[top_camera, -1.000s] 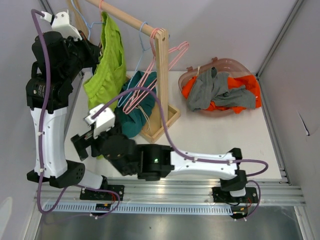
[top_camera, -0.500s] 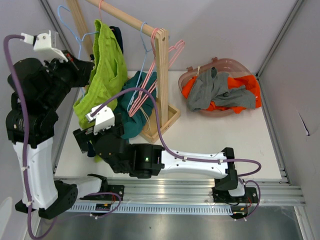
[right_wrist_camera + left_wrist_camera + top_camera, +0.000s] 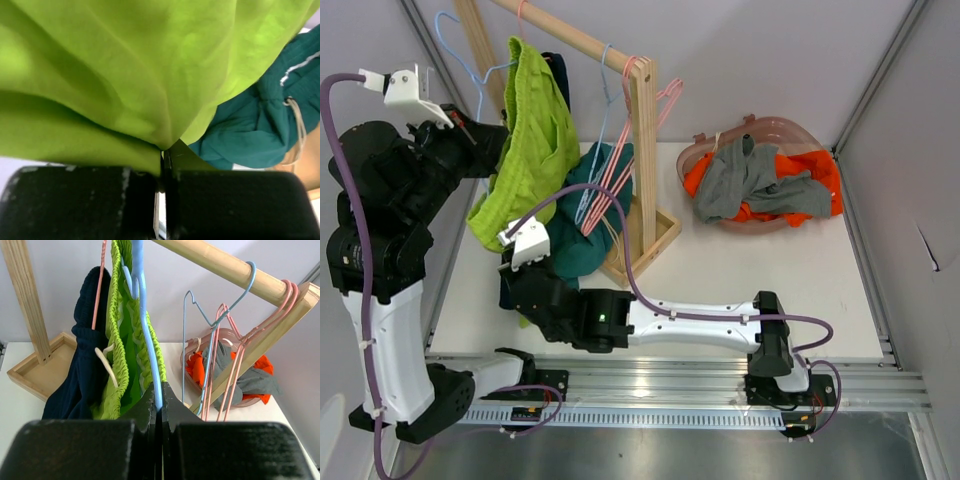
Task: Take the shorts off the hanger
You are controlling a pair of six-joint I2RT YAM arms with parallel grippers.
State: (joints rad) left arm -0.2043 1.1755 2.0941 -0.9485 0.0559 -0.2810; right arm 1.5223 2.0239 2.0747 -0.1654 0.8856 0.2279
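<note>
Lime green shorts (image 3: pixel 535 130) hang from a light blue hanger (image 3: pixel 145 335) at the left end of a wooden rack, their waistband gathered along the wire. The left claw (image 3: pixel 159 392) is clamped on that hanger's lower wire, jaws pressed tight with the blue wire between them. The hanger's hook sits high beside the rack's left post; from above it looks clear of the wooden rail (image 3: pixel 582 42), but the angle is too poor to be sure.

Below, the right claw (image 3: pixel 162 152) is closed on a fold at the bottom of the green cloth, which fills most of its wrist view. The teal shorts (image 3: pixel 588 210) hang low just beside it, near the rack's base frame. The navy shorts (image 3: pixel 85 365) hang on a pink hanger right behind the green pair, touching it.

Further along the rail sit a second blue hanger (image 3: pixel 217 305) and several empty pink hangers (image 3: pixel 665 100) bunched against the right post.

Well apart on the right of the white tabletop (image 3: pixel 750 270) stands a pink basket (image 3: pixel 790 128), and in it lie the grey shorts (image 3: pixel 755 180) on top of the orange shorts (image 3: pixel 820 172).
</note>
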